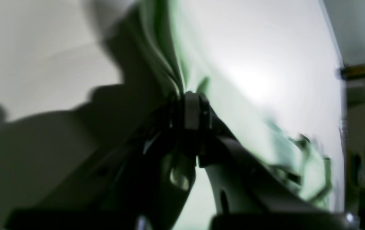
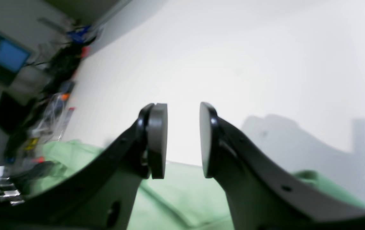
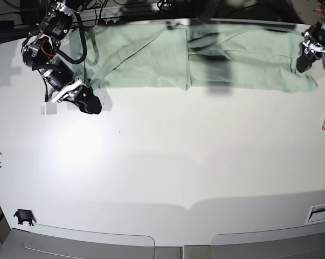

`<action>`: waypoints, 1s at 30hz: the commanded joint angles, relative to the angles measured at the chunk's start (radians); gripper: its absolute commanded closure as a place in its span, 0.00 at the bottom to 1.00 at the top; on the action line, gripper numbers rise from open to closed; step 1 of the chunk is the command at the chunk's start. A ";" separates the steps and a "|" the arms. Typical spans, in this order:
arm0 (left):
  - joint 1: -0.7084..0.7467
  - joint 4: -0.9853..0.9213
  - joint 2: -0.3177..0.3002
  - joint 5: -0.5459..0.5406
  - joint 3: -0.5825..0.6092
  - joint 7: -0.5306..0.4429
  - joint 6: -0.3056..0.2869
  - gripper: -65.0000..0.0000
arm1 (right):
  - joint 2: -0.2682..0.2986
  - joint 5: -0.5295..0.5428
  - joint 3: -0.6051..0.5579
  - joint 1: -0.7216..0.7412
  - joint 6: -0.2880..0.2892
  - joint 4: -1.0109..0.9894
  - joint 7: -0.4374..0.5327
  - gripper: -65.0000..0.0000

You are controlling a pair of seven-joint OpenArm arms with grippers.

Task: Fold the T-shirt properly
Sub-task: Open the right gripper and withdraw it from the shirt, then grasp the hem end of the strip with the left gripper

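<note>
Base view shows the T-shirt (image 3: 205, 56) spread sideways along the far edge of the white table (image 3: 167, 172), already doubled into a long band with a vertical edge near its middle. The left gripper (image 3: 304, 63) sits at the shirt's end on that view's right, down on the cloth. Its wrist view, though blurred, shows the left gripper (image 1: 187, 95) with its jaws pressed together and folds of pale green fabric running up out of the pinch, so it appears clamped on the T-shirt (image 1: 169, 48).

The right gripper (image 3: 91, 105) hangs over bare table just beside the shirt's other end. Its wrist view shows the right gripper (image 2: 182, 140) with the pads clearly apart and nothing between them; the T-shirt (image 2: 176, 198) lies below and behind the tips.

The step in hand looks like folding the held end in toward the shirt's middle with the left gripper alone. One end seems secured; the next move likely calls for the free arm to stay where it is while the left gripper carries its end inward over the band without dragging or skewing it.
</note>
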 commanded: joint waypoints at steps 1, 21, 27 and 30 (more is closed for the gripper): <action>0.018 0.058 -0.001 -0.049 -0.006 0.008 -0.014 1.00 | 0.011 -0.008 0.002 0.011 0.006 0.018 0.035 0.75; 0.122 0.396 0.228 -0.054 0.282 0.030 -0.014 1.00 | 0.042 -0.277 0.003 0.010 -0.027 0.018 0.137 0.75; 0.105 0.396 0.240 0.042 0.409 0.016 -0.014 1.00 | 0.042 -0.276 0.003 0.008 -0.027 0.018 0.137 0.75; 0.105 0.396 0.240 0.104 0.450 -0.040 -0.014 1.00 | 0.042 -0.276 0.003 0.008 -0.027 0.018 0.137 0.75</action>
